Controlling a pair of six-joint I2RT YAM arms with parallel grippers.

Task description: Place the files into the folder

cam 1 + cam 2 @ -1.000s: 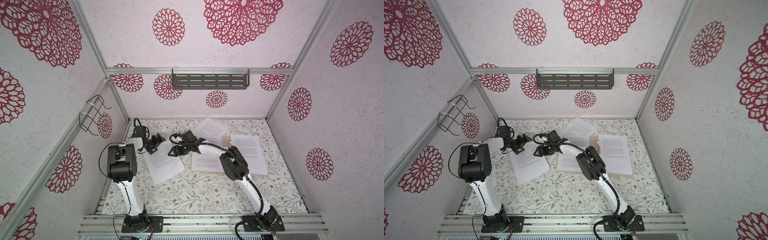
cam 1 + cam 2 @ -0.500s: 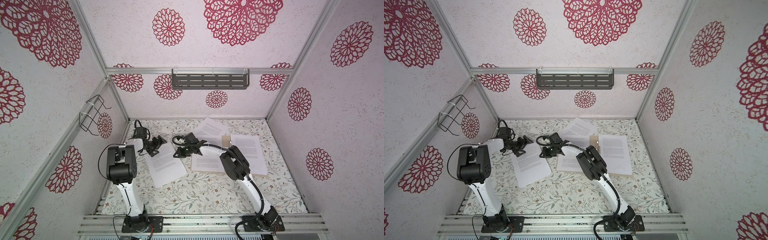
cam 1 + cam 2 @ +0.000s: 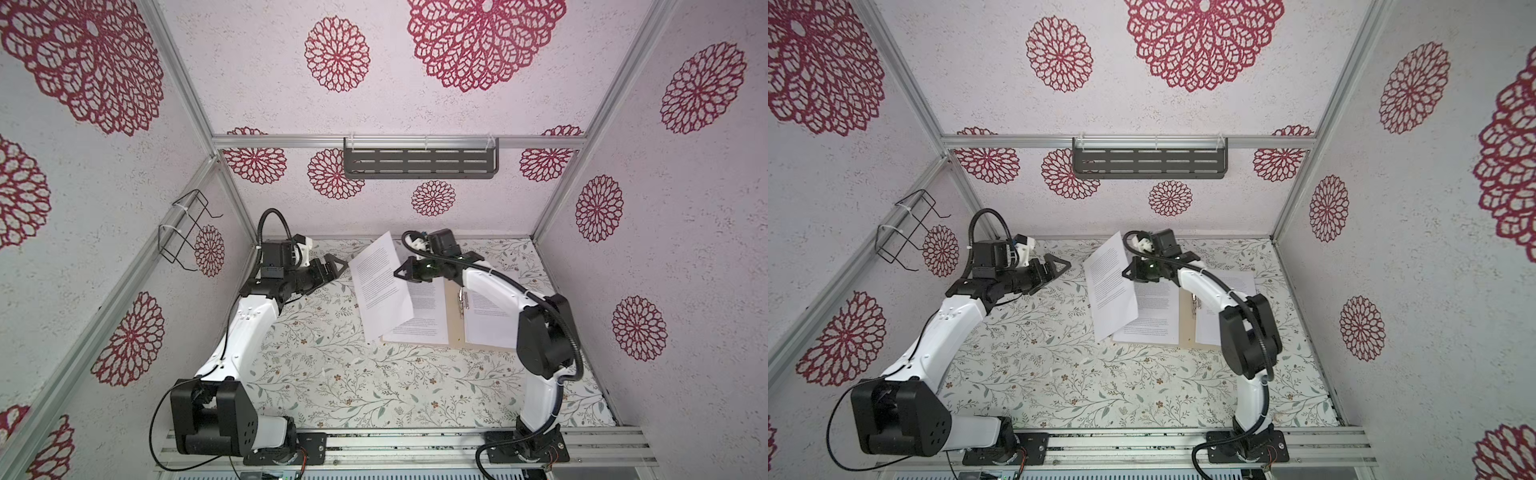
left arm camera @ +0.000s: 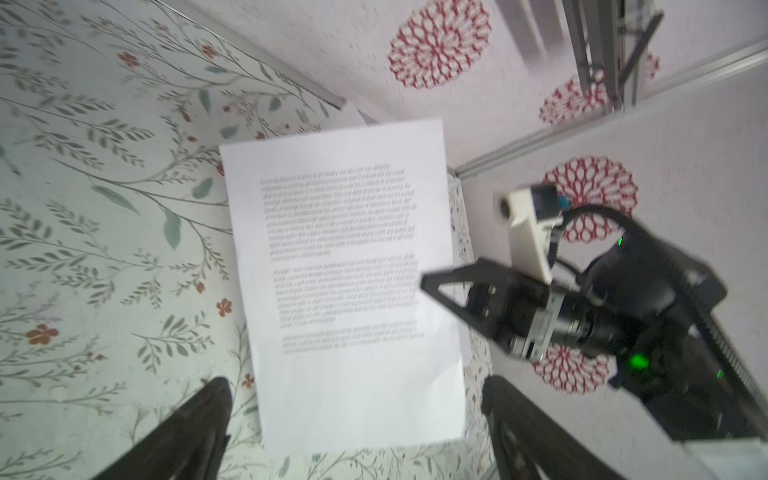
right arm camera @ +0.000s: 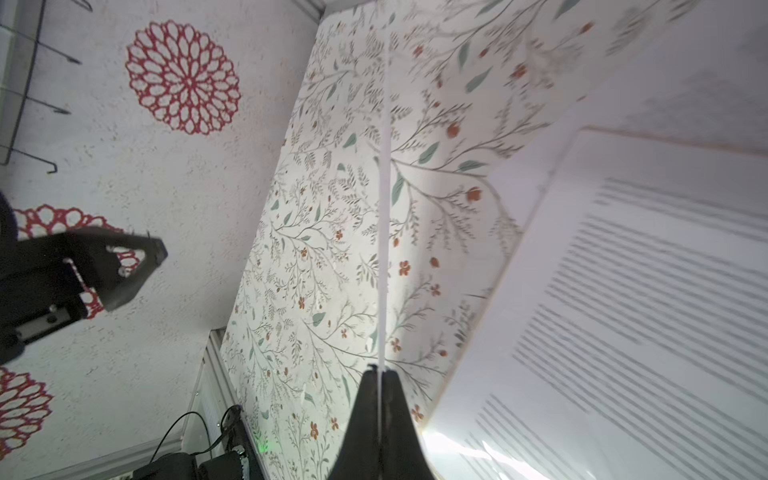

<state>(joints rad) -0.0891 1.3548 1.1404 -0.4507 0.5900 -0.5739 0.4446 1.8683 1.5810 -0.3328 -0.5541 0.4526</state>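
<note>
One of the files, a white printed sheet (image 3: 382,286) (image 3: 1111,286), hangs tilted in the air with its lower corner over the left leaf of the open tan folder (image 3: 455,328) (image 3: 1187,324). My right gripper (image 3: 401,272) (image 5: 379,370) is shut on that sheet's side edge; the right wrist view shows the sheet (image 5: 384,208) edge-on as a thin line. Two more printed sheets (image 3: 424,316) (image 3: 490,324) lie on the folder's leaves. My left gripper (image 3: 332,266) (image 4: 355,384) stands open and empty, left of the sheet (image 4: 345,282) and clear of it.
The floral table (image 3: 332,374) spreads in front of the folder. A grey slotted shelf (image 3: 419,162) hangs on the back wall and a wire rack (image 3: 183,232) on the left wall. A white sheet corner (image 4: 352,115) shows by the back wall.
My right gripper has shut on the sheet that lay left of the folder and lifted it up and to the right. The left gripper has risen, staying open.
</note>
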